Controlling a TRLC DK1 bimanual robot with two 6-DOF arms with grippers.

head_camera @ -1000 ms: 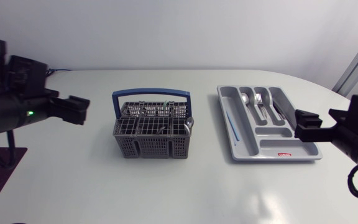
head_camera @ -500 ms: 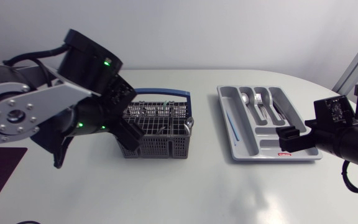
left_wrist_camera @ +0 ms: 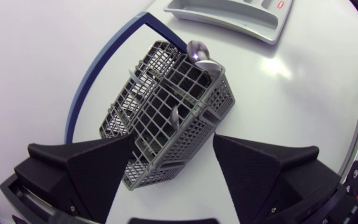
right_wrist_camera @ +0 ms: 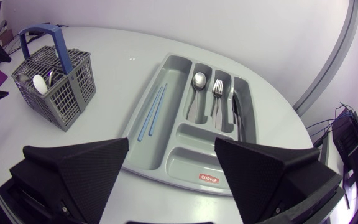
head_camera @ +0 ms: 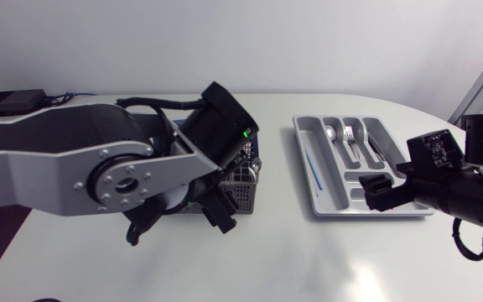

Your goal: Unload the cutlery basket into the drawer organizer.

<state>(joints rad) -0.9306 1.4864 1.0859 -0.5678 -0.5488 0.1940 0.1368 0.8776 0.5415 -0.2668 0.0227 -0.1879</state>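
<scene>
The grey wire cutlery basket (left_wrist_camera: 166,118) with a blue handle (left_wrist_camera: 104,68) lies just ahead of and below my left gripper (left_wrist_camera: 173,168), whose fingers stand open and wide above its near end. A spoon (left_wrist_camera: 197,53) sticks out at the basket's far corner. From above, my left arm hides most of the basket (head_camera: 246,178), and the left gripper (head_camera: 179,220) hangs at its front. The grey drawer organizer (right_wrist_camera: 185,134) holds a spoon (right_wrist_camera: 197,81), a fork (right_wrist_camera: 218,87), a dark knife (right_wrist_camera: 238,115) and two blue sticks (right_wrist_camera: 151,121). My right gripper (head_camera: 374,191) is open over the organizer's front right corner.
The white tabletop (head_camera: 292,260) shows bare in front of the basket and the organizer (head_camera: 329,205). A small black box (head_camera: 7,102) sits at the table's far left corner. In the right wrist view the basket (right_wrist_camera: 55,81) stands beyond the organizer's side.
My left arm has swung in from the left edge to over the basket, and its fingers have narrowed slightly. My right gripper has crept left onto the organizer's front corner.
</scene>
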